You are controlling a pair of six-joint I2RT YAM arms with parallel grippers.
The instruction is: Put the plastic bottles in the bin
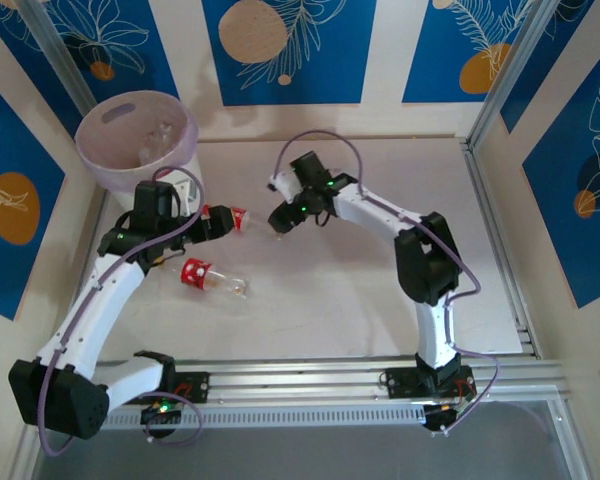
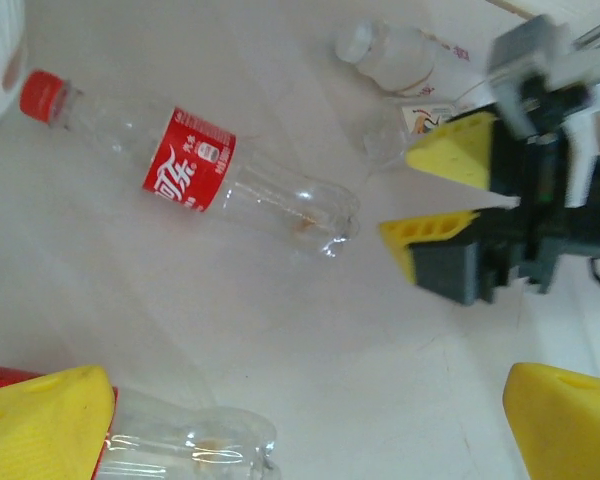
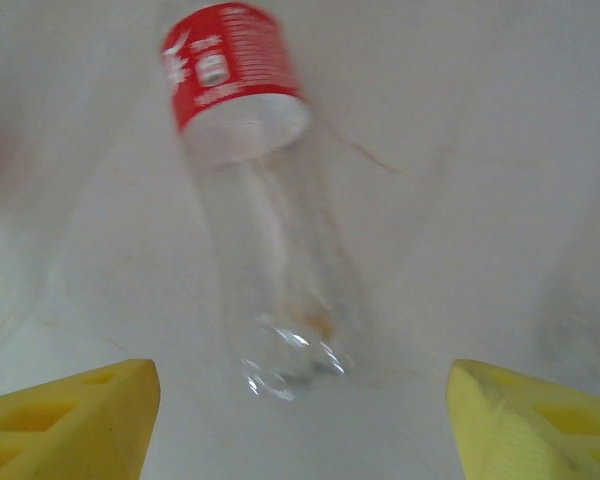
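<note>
Bin (image 1: 138,140), bottles (image 2: 195,165) & right claw (image 2: 435,195) crowd left claw (image 2: 305,425); table (image 1: 380,330) rt side free.

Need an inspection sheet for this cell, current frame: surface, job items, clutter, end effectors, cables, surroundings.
Surface: pale table, no spills seen.
Job's things: bin far left, clear shapes inside; red-labelled bottle lying between the end effectors; second bottle lying nearer; white-capped bottle on the table.
Clutter: nothing seen.
End effectors: left end effector open, holding nothing; right end effector open, facing the red-labelled bottle.
Cables: purple cables run along both arms; no snag seen.
Surroundings: blue leaf-print panels; metal rail at the near edge.
</note>
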